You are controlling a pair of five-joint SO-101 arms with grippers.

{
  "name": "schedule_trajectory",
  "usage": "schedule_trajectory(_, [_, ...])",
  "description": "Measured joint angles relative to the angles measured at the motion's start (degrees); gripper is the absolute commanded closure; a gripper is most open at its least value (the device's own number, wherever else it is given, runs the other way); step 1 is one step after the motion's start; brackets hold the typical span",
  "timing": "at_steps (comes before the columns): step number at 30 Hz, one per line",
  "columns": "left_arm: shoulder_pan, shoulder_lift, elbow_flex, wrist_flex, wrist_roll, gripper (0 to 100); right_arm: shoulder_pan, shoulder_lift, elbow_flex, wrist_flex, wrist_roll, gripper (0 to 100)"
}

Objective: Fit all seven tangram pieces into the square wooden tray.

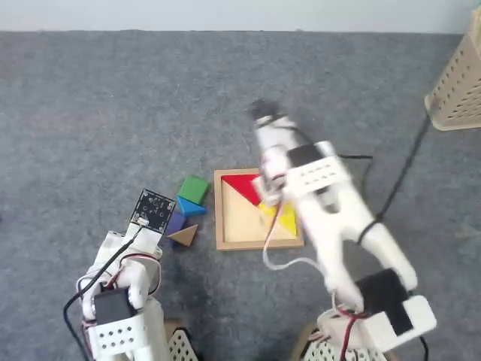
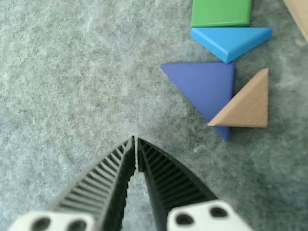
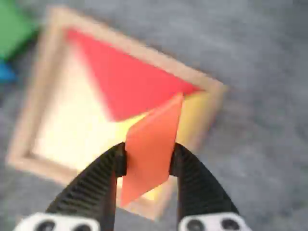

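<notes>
Orange piece clamped in the right hand, above the tray.
Tray holds a red piece at 12 o'clock. At its 9 o'clock lie a green block, blue triangle, purple triangle and tan triangle. The left hand is pinched closed beside them, over the counter.

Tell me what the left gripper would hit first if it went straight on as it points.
Probably just the grey mat: the left gripper, shut, aims past the purple triangle, whose nearest corner sits just beside that line. Depth is unclear, so a graze is possible.
</notes>
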Motion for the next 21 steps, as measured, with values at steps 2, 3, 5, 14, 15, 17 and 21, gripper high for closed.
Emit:
schedule_trajectory(2, [0.0, 0.0, 0.0, 0.0, 0.0, 99, -4.5, 1.4, -0.6, -0.9, -1.8, 99.0])
schedule_trajectory(3, [0.0, 0.0, 0.0, 0.0, 0.0, 99, -6.2, 2.7, -1.5, -1.3, -2.6, 98.9])
schedule_trajectory(5, [0.0, 0.0, 0.0, 0.0, 0.0, 99, -7.9, 6.4, -3.6, -1.8, -4.7, 98.9])
schedule_trajectory(14, [0.0, 0.0, 0.0, 0.0, 0.0, 99, -10.5, 21.0, -17.1, -0.1, -9.9, 98.9])
schedule_trajectory(15, [0.0, 0.0, 0.0, 0.0, 0.0, 99, -10.8, 22.1, -18.2, 0.5, -9.9, 98.9])
schedule_trajectory(17, [0.0, 0.0, 0.0, 0.0, 0.0, 99, -11.1, 23.6, -19.8, 1.7, -9.9, 98.9])
schedule_trajectory(21, [0.0, 0.0, 0.0, 0.0, 0.0, 99, -10.8, 24.2, -20.9, 3.0, -9.8, 99.1])
